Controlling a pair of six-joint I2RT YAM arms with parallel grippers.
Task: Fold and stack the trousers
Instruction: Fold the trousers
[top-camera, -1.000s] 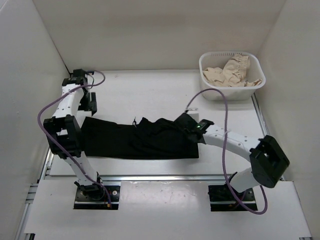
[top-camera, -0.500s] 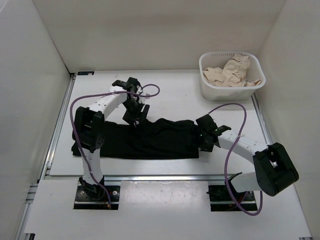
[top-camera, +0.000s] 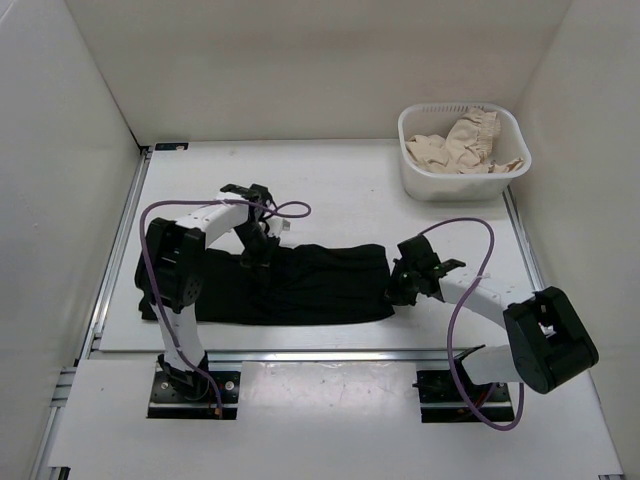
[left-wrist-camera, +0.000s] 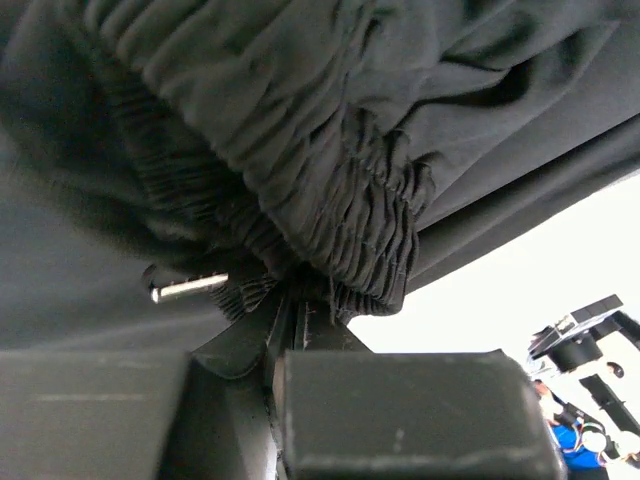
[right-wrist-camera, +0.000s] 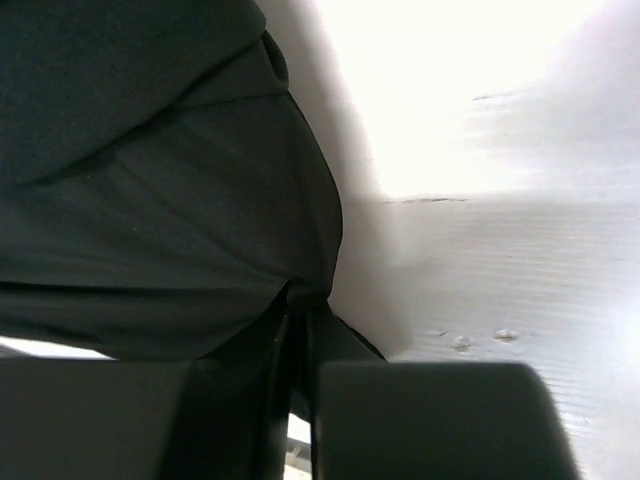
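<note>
The trousers (top-camera: 320, 285) lie as a long black band across the near middle of the desk (top-camera: 330, 190), running left to right, well apart from the basket (top-camera: 412, 178) of beige cloth (top-camera: 465, 140) at the far right. The left gripper (top-camera: 256, 256) sits on the band, between its far and near edges, left of its middle, its jaws closed tight on bunched fabric. The right gripper (top-camera: 398, 288) is at the band's right end, its jaws narrowed onto the cloth's edge just above the desk. The fabric looks light and limp: it will likely sag between 2 holds, bunch rather than crease, and trail on the desk if lifted from 1 point only. The gathered elastic band (left-wrist-camera: 370, 230) looks the firmest part, thick enough to stay pinched, so it is a sound place to hold. A thin edge, as on the right, seems likelier to slip out. Only the top view shows the whole length, how flat the layers lie and how the arms are spaced, but the wrists hide both pinches there. The left wrist view shows the puckered elastic caught between the fingers, with a small metal tip (left-wrist-camera: 190, 288) beside it, perhaps a drawstring end. The right wrist view shows a fold's edge meeting the fingers, with bare desk beside it.
</note>
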